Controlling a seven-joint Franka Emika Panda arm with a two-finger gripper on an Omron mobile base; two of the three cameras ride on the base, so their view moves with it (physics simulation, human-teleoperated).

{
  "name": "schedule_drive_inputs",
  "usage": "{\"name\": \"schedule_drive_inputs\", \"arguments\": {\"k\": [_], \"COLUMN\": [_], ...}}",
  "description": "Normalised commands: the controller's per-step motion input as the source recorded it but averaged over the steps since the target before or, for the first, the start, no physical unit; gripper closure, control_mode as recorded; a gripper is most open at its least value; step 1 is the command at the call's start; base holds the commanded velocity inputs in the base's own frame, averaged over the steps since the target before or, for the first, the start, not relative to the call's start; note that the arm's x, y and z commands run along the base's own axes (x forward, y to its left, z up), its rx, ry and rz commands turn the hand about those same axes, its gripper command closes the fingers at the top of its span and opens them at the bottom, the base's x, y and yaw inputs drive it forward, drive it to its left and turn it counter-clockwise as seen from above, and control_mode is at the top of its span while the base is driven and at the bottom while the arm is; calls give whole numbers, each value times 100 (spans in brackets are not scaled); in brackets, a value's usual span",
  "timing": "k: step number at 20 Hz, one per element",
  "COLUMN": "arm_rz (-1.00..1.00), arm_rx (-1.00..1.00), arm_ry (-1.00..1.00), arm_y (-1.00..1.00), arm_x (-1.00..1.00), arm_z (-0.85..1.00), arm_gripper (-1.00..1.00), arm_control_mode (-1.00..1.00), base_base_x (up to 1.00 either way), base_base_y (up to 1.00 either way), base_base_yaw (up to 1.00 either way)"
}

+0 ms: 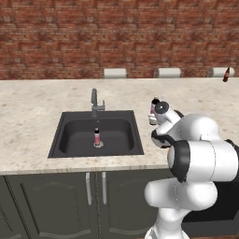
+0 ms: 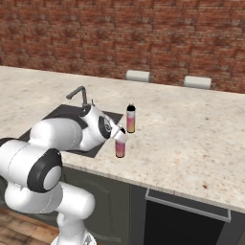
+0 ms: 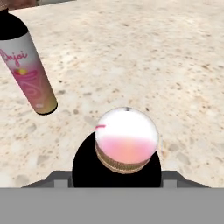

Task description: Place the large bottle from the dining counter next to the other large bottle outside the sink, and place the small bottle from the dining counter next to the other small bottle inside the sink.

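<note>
Left base view: the other small bottle (image 1: 97, 137) is being seen upright in the sink (image 1: 58, 142); the small bottle (image 1: 226, 74) is standing on the dining counter (image 1: 196, 81).

Right base view: the gripper (image 2: 119, 132) is being held over the large bottle (image 2: 120, 148), right of the sink; the other large bottle (image 2: 130, 119) is standing just beside it.

Hand view: the large bottle is being viewed end-on; jaw spread and grip cannot be told.

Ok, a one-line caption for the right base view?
Two tall bottles stand right of the sink, the hand over the nearer one.
</note>
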Motion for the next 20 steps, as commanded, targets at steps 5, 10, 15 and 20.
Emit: {"name": "schedule_drive_inputs", "arguments": {"k": [5,10,15,20], "arm_rz": [-1,0,-1,0], "arm_rx": [-1,0,0,0], "arm_ry": [-4,-4,-7,-9], "arm_y": [28,-11,-11,0], "arm_x": [2,-26,-33,-32], "arm_z": [-12,0,9,32], "arm_gripper": [-100,-100,-100,-100], "arm_control_mode": [-100,-100,-100,-100], "base_base_x": [0,0,0,0], "base_base_y": [0,0,0,0], "base_base_yaw": [0,0,0,0]}}
